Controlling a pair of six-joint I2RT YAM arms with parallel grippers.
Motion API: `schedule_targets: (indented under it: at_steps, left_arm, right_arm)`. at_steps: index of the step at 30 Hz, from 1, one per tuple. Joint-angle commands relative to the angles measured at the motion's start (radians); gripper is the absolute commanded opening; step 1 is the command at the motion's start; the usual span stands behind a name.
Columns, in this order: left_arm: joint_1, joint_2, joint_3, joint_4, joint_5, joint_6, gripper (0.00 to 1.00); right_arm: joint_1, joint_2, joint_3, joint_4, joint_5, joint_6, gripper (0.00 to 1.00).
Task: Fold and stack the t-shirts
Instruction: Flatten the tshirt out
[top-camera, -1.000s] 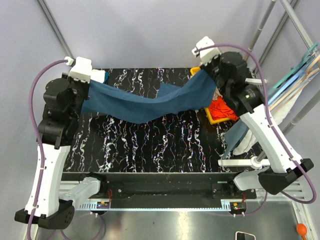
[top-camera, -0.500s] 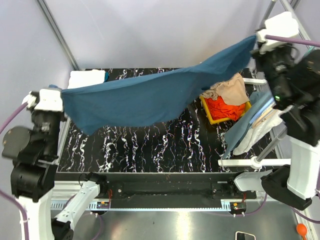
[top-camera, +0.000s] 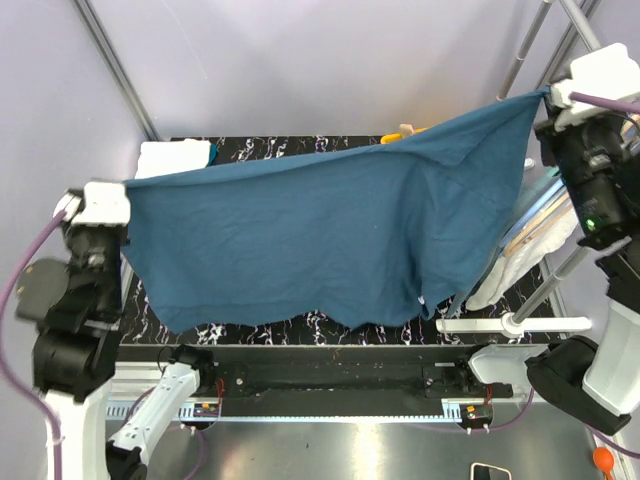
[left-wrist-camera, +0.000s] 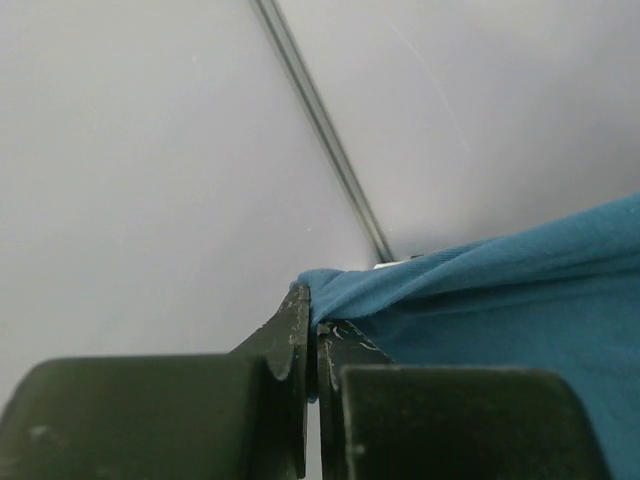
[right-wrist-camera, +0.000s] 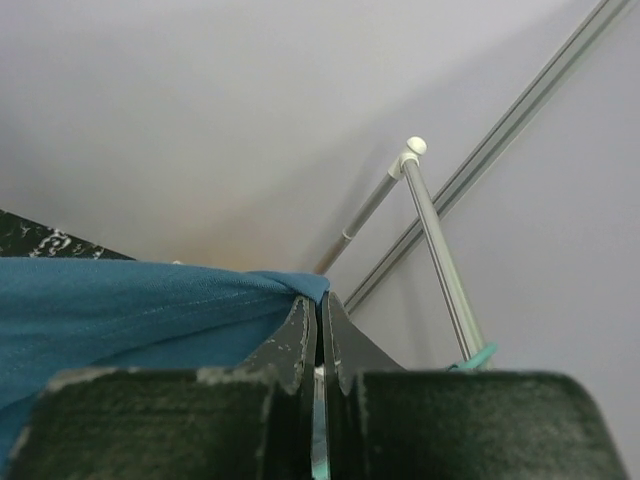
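1. The black, white-veined marble-pattern bench (top-camera: 300, 150) lies under everything. Most of it is hidden by the spread cloth, so only a strip at the far edge and a thin band at the near edge show.
2. The large dark teal-blue soft cloth t-shirt (top-camera: 320, 240) hangs in the air above the bench, stretched wide between the two arms. Its upper edge is pulled nearly taut and runs higher on the right. Its lower edge hangs free with an uneven hem. Holding it up like this probably lets the cloth fall flat and shed its creases before it is laid down for folding.
3. The right tool (top-camera: 545, 100) is raised high at the far right. Its jaws are pressed together on a corner of the teal-blue t-shirt, and the wrist view shows the cloth pinched at the tips (right-wrist-camera: 320, 310).
4. The left tool (top-camera: 125, 190) sits lower on the left. It is likewise clamped tight on the opposite corner, with a bunched fold of cloth between the tips (left-wrist-camera: 312, 320).
5. A white folded cloth bundle (top-camera: 175, 157) rests at the far left corner of the bench, apart from the lifted shirt. It is probably the start of the stack.
6. No brand, label or writing is legible on the shirt, the arms or the bench.
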Motion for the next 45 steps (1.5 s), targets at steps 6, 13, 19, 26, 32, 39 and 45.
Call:
schedule_targets:
  at_steps: [6, 13, 19, 26, 32, 39, 45]
  left_arm:
    - [0.115, 0.438, 0.043, 0.407, -0.158, 0.033, 0.00]
    - [0.210, 0.727, 0.443, 0.355, -0.116, -0.028, 0.00]
    - [0.246, 0.839, 0.677, 0.317, -0.124, -0.067, 0.00]
    - [0.249, 0.749, 0.662, 0.321, -0.107, -0.058, 0.00]
    - [0.247, 0.458, 0.107, 0.476, -0.032, -0.004, 0.00]
    - [0.246, 0.085, -0.601, 0.307, 0.190, 0.214, 0.00]
    - [0.247, -0.150, -0.710, -0.014, 0.307, 0.341, 0.00]
  right_arm:
    - [-0.039, 0.265, 0.137, 0.301, 0.112, -0.153, 0.00]
    - [-0.096, 0.517, 0.380, 0.459, 0.090, -0.265, 0.00]
    - [-0.127, 0.551, 0.374, 0.698, 0.086, -0.301, 0.00]
    - [-0.129, 0.507, 0.327, 0.728, 0.089, -0.312, 0.00]
    - [-0.129, 0.257, -0.157, 0.663, 0.058, -0.184, 0.00]
    - [-0.127, -0.082, -0.882, 0.434, -0.107, -0.004, 0.00]
    - [-0.129, -0.231, -1.143, 0.260, -0.196, 0.057, 0.00]
